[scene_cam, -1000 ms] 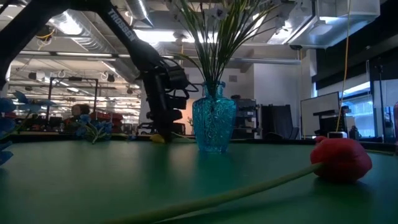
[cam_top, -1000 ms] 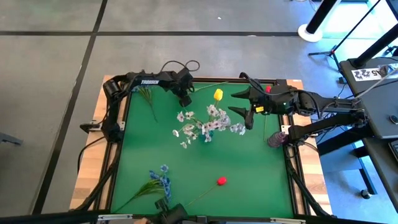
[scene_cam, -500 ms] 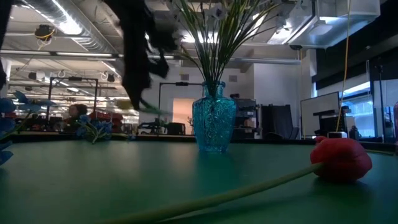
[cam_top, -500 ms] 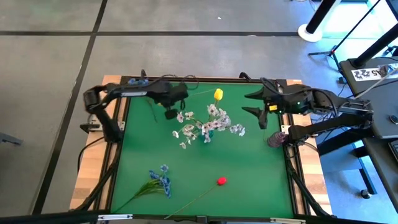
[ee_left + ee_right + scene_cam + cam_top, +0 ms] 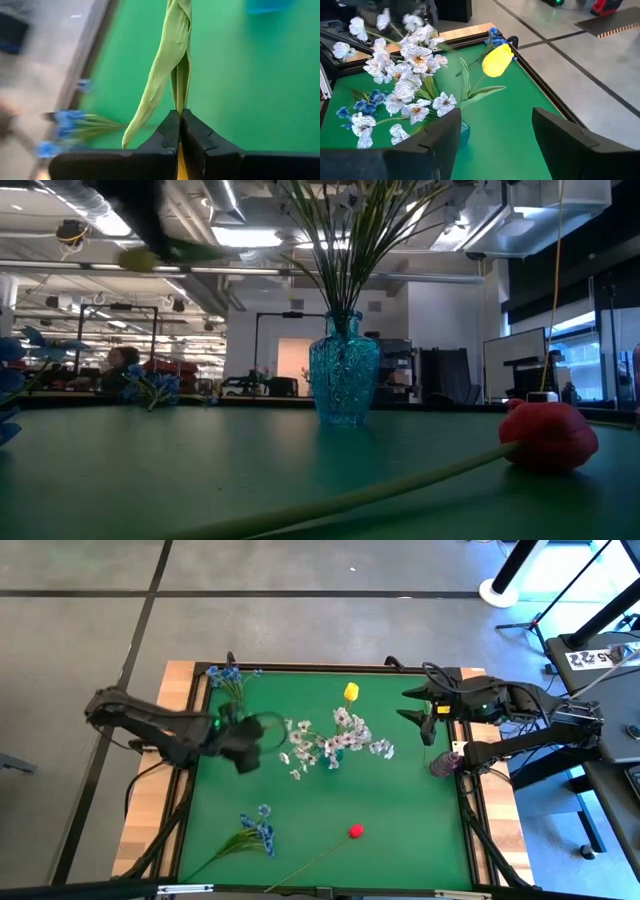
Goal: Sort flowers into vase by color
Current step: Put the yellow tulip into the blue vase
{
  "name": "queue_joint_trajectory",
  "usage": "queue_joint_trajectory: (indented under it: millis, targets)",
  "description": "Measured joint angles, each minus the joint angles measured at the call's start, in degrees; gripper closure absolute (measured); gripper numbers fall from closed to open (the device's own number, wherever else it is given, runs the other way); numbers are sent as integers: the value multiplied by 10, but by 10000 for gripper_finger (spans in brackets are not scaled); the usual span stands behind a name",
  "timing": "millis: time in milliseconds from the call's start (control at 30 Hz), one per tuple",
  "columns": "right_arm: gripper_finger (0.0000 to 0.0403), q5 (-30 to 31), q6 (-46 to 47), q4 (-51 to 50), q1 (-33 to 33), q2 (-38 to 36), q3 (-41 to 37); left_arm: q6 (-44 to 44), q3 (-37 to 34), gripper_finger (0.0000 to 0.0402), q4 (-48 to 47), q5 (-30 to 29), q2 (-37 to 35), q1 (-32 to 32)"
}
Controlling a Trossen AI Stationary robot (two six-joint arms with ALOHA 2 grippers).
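Observation:
My left gripper (image 5: 248, 746) (image 5: 180, 117) hangs over the table's left part, shut on a green-stemmed flower (image 5: 160, 254) with a yellow bit at its end. The blue glass vase (image 5: 344, 380) stands mid-table, holding white sprigs (image 5: 335, 740) (image 5: 415, 65). A yellow tulip (image 5: 351, 692) (image 5: 497, 60) rises beside them, its stem running down toward the vase. One blue sprig (image 5: 232, 680) lies at the far left corner and another (image 5: 255, 830) near left. A red tulip (image 5: 355, 831) (image 5: 548, 435) lies near the near edge. My right gripper (image 5: 402, 705) (image 5: 495, 130) hovers open, right of the vase. My left gripper pinches the flower's green stem and a long leaf (image 5: 175, 95) between its two shut fingers. Stem and leaf run straight on ahead of the fingertips, along the fingers. A bit of yellow (image 5: 178, 161) shows behind the fingers. The flower (image 5: 190, 250) is lifted clear of the table.
A purplish thing (image 5: 446, 762) stands at the table's right edge beside the right arm's base. A black frame (image 5: 300, 668) runs round the green mat. The mat between the vase and the near edge (image 5: 330, 800) is bare apart from the red tulip and the near left blue sprig.
My left gripper has swung from the far edge, beside the vase, toward the table's left and near side and has risen, carrying the green-stemmed flower up off the table. My right gripper has drawn back a little toward the right edge.

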Motion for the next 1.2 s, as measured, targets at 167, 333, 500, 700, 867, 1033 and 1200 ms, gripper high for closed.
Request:
queue_joint_trajectory:
  millis: [167, 333, 500, 700, 867, 1033, 1200]
  targets:
    - [159, 0, 17, 3, 0, -1, 0, -157, 0, 400, -61, 82, -10, -117]
    - [159, 0, 19, 9, -1, 1, 0, -279, 0, 400, -61, 174, -8, -205]
    - [159, -6, 8, 11, 0, 11, 0, -376, 0, 400, -49, 224, 4, -275]
    - [159, 77, -92, 60, 48, 28, 0, -386, 1, 400, 2, 218, 56, -316]
    - [159, 91, -182, 166, 94, 32, 0, -345, 1, 400, 46, 215, 105, -313]
    - [159, 96, -300, 295, 199, 45, 0, -267, 1, 400, 145, 181, 142, -284]
    - [159, 101, -393, 398, 303, 84, 0, -183, 1, 400, 274, 176, 161, -230]
